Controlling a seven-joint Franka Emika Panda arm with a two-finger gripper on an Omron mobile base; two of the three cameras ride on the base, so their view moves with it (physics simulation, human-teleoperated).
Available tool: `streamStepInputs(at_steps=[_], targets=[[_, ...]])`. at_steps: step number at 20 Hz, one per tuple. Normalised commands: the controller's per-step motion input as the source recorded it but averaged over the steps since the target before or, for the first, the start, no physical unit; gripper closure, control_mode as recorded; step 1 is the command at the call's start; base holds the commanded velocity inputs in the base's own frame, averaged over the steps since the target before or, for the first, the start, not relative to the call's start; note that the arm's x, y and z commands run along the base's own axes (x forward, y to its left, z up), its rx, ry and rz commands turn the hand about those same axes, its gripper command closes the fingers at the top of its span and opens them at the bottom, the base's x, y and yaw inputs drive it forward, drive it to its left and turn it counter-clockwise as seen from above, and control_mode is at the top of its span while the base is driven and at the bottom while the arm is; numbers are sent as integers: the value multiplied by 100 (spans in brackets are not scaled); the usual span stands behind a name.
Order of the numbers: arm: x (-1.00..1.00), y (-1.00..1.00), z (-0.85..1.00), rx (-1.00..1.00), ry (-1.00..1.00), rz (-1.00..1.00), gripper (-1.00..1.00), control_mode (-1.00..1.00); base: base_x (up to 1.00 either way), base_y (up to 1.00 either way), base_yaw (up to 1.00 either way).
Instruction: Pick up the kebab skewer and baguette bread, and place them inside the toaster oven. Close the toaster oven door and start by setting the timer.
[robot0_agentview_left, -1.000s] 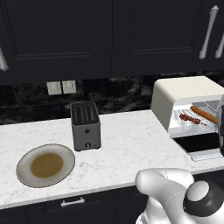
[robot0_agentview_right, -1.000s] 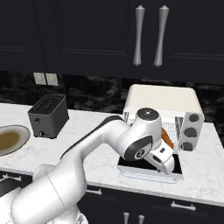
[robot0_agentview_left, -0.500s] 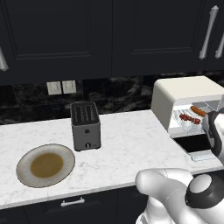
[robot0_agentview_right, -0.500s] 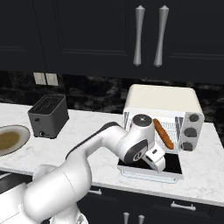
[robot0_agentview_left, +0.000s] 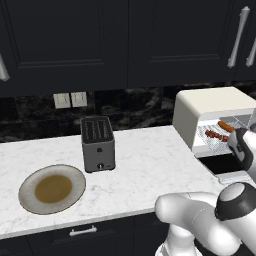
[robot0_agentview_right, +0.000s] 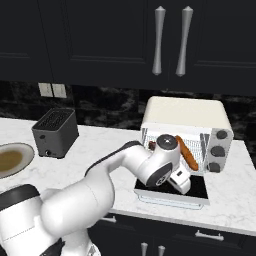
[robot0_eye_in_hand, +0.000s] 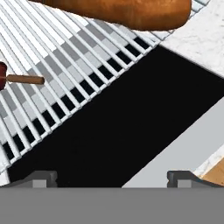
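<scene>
- Note the gripper (robot0_eye_in_hand: 112, 175) at the bottom of the hand view: its jaws stand wide apart and hold nothing.
- Observe the toaster oven door (robot0_eye_in_hand: 131, 118) directly beyond the jaws, a dark glass panel lying folded down flat, so the oven mouth is open for loading.
- Locate the wire rack (robot0_eye_in_hand: 65, 74) past the door, in the upper left of the frame.
- Confirm the kebab skewer (robot0_eye_in_hand: 19, 78) rests on that rack at the left edge, well clear of the jaws.
- Confirm the baguette bread (robot0_eye_in_hand: 127, 11) lies on the rack along the top edge.
- Judge both items loaded in the toaster oven (robot0_agentview_right: 187, 117); closing the door appears next.
</scene>
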Motion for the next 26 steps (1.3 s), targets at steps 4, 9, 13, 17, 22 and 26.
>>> streamStepInputs(at_steps=[4, 9, 13, 17, 22, 26], targets=[[5, 0, -37, 0, -13, 2, -100, -100, 0, 0, 0], [6, 0, -35, 0, -15, 3, -100, -100, 0, 0, 0], [15, 0, -28, -2, -12, 4, -100, -100, 0, 0, 0], [32, 0, -21, -7, -9, 4, -100, -100, 0, 0, 0], [31, 0, -11, -14, -6, 2, -100, -100, 0, 0, 0], [23, 0, -6, -15, -2, 1, -100, -100, 0, 0, 0]])
